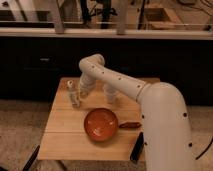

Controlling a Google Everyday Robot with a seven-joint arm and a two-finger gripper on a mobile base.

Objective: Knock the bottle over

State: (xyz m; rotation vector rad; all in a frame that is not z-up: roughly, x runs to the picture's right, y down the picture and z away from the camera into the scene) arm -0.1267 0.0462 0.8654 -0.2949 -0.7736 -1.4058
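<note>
The bottle (pixel 72 91) is small, slim and clear with a whitish cap. It stands upright near the back left of the wooden table (pixel 62 135). My white arm reaches in from the right, bends at its elbow (pixel 92 64) and drops down to the gripper (pixel 83 92). The gripper hangs just right of the bottle, at about the bottle's height. I cannot tell whether they touch. A wider translucent white cup (pixel 110 93) stands behind the arm, to the right of the gripper.
An orange frying pan sits mid-table in front of the gripper. Its reddish-brown handle points right. A black object (pixel 137 148) lies at the front right edge. A dark counter (pixel 45 60) runs behind the table.
</note>
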